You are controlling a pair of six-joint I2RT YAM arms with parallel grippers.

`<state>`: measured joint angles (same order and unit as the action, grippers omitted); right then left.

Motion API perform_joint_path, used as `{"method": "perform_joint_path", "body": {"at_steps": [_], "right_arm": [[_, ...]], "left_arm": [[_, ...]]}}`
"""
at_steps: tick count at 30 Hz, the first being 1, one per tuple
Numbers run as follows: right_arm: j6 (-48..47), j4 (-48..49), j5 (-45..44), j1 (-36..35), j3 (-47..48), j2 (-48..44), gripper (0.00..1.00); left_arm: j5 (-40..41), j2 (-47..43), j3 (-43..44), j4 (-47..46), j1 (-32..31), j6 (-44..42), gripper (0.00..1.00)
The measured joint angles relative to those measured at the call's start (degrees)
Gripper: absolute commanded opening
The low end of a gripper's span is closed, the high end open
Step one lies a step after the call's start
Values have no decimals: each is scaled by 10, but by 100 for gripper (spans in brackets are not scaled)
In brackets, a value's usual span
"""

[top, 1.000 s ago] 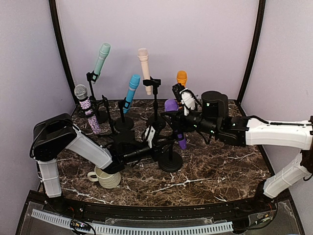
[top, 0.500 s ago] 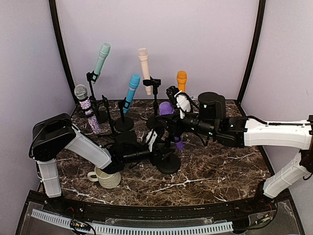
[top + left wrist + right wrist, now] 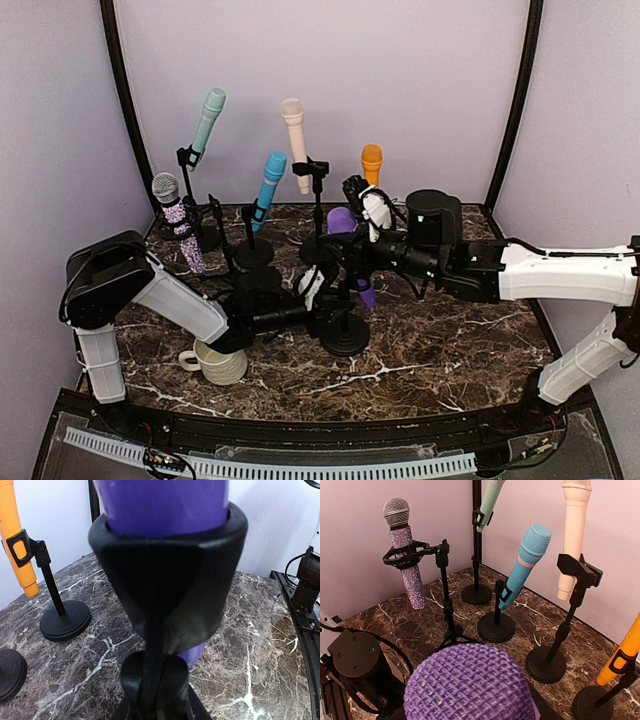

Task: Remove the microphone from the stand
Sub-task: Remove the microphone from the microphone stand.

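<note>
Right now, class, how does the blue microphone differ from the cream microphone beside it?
The blue microphone is bright blue; the cream microphone is pale. The blue microphone leans clearly sideways; the cream microphone stands nearly upright. The blue microphone sits on a short stand, the cream microphone on a tall stand. Both point head up, clipped in black round-based stands.

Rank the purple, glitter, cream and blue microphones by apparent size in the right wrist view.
Largest: purple microphone, though it is nearest the camera.
Next: glitter microphone and cream microphone look alike; the cream one is cropped at the top.
Smallest: blue microphone, only slightly.
</note>
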<state>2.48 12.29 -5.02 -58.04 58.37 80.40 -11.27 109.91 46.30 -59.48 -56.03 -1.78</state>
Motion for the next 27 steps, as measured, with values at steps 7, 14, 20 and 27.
{"method": "perform_joint_path", "body": {"at_steps": [7, 14, 20, 27], "right_arm": [[18, 24, -22, -1, -14, -4, 28], [49, 48, -66, -2, -33, -12, 28], [75, 48, -104, -5, -34, -12, 28], [95, 37, -145, -9, -29, -12, 28]], "left_arm": [[9, 0, 6, 10, 0, -26, 0], [13, 8, 9, 2, 0, -38, 0], [17, 11, 10, -4, 0, -40, 0], [19, 14, 13, -5, 0, -43, 0]]}}
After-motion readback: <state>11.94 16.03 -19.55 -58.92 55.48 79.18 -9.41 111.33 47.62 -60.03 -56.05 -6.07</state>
